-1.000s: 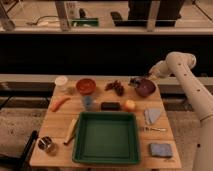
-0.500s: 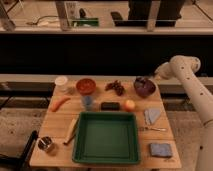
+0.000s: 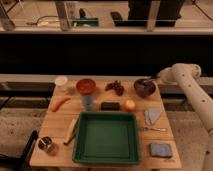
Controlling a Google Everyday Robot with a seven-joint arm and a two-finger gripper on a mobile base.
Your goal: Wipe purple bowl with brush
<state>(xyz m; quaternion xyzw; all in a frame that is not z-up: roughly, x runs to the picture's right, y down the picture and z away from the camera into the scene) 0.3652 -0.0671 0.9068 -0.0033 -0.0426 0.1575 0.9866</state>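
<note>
The purple bowl [image 3: 144,88] stands at the far right corner of the wooden table [image 3: 60,122]. A small dark brush [image 3: 148,81] with a thin greyish handle lies over the bowl's right rim, its dark end inside the bowl. My gripper [image 3: 158,78] is at the end of the white arm that reaches in from the right. It sits just above the bowl's right rim, at the handle's outer end. Whether it holds the brush does not show.
Along the back are a white cup [image 3: 61,81], an orange-red bowl [image 3: 85,86] and grapes [image 3: 116,87]. Mid-table are a carrot [image 3: 60,103], blue cup [image 3: 88,102], black block [image 3: 110,106] and fruit [image 3: 130,105]. In front are a green tray [image 3: 106,154], banana, metal cup [image 3: 46,145], grey cloth [image 3: 152,116] and blue sponge [image 3: 160,150].
The gripper has shifted slightly right and lower at the bowl's right rim, and the arm's elbow moved right. The bowl has stayed in place.
</note>
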